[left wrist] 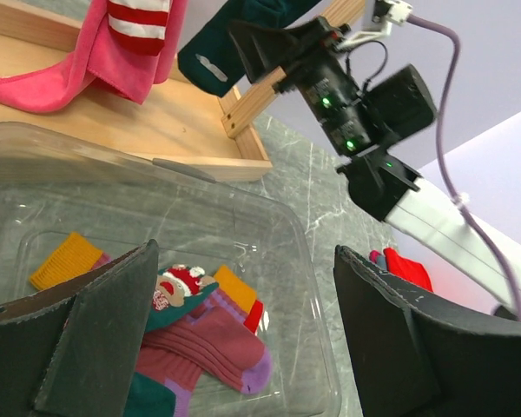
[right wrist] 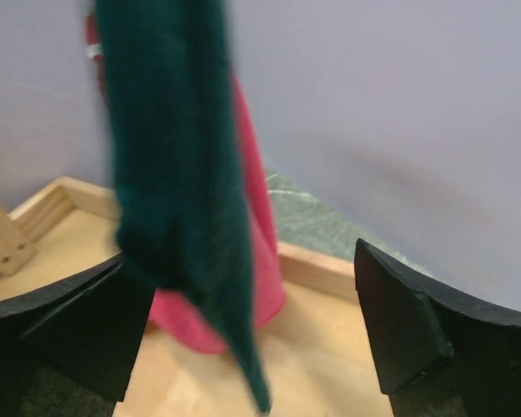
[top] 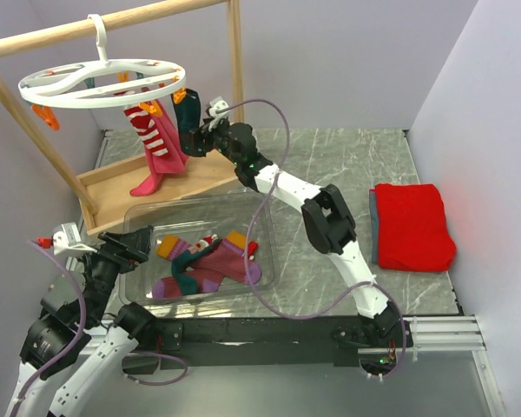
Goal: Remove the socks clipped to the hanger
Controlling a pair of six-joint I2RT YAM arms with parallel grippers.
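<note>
The white ring hanger (top: 102,82) hangs from the wooden rail. Clipped to it are a red-and-white striped sock (top: 152,130), a magenta pink sock (top: 156,174) and a dark teal sock (top: 188,111). My right gripper (top: 194,139) is open with the teal sock (right wrist: 178,156) hanging between its fingers, near the left one; the pink sock (right wrist: 259,226) hangs behind it. My left gripper (top: 126,248) is open and empty over the clear bin's left part. Purple-maroon socks with orange cuffs (left wrist: 208,343) lie in the bin (left wrist: 321,347).
The wooden rail frame (top: 113,22) stands on a wooden tray base (top: 113,187) at the back left, just behind the clear bin (top: 265,208). A folded red cloth (top: 412,226) lies at the right. Lilac walls close in the left, back and right sides.
</note>
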